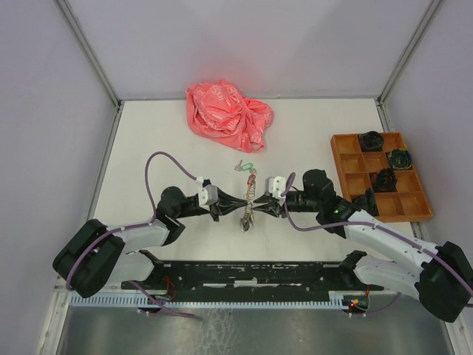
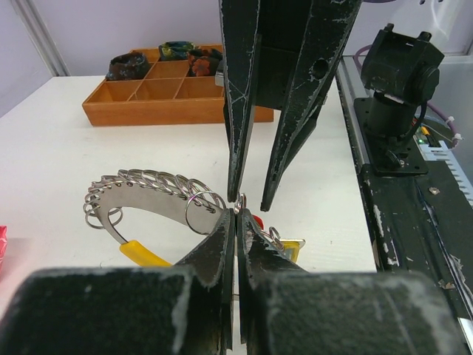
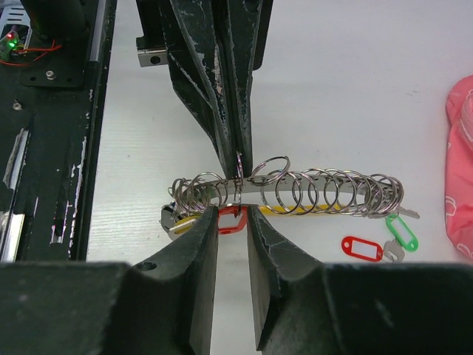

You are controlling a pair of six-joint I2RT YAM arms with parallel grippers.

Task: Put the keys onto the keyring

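From above, the 2 arms meet nose to nose over the middle of the white table (image 1: 148, 140). The left gripper (image 1: 238, 204) and the right gripper (image 1: 260, 207) face each other, and the keyring (image 1: 250, 194) with its bunch is between their tips. At this size I cannot tell how the jaws stand. Just behind the bunch, loose keys (image 1: 244, 166) lie on the table, 1 of them with a green tag. Further back lies a pink bag (image 1: 228, 107), and a wooden tray (image 1: 347, 186) stands at the right side.

In the left wrist view, the left gripper (image 2: 235, 222) has its fingers pressed together, and they pinch the thin wire of the keyring (image 2: 148, 194). The row of small rings curves away to the left, with a yellow tag (image 2: 144, 254) under it. The right gripper (image 2: 251, 201) comes in from the top with its fingers apart, 1 tip on each side of the left tips. A red tag (image 2: 256, 220) shows just behind.

In the right wrist view, the right gripper (image 3: 230, 214) is parted. The red tag (image 3: 230, 222) lies in the gap between its fingers, but I cannot tell if they touch it. The left gripper (image 3: 238, 164) is closed on the wire of the keyring (image 3: 310, 194). 2 keys (image 3: 362, 248), 1 with a red tag and 1 with a green tag, lie on the table to the right of the bunch, apart from it.
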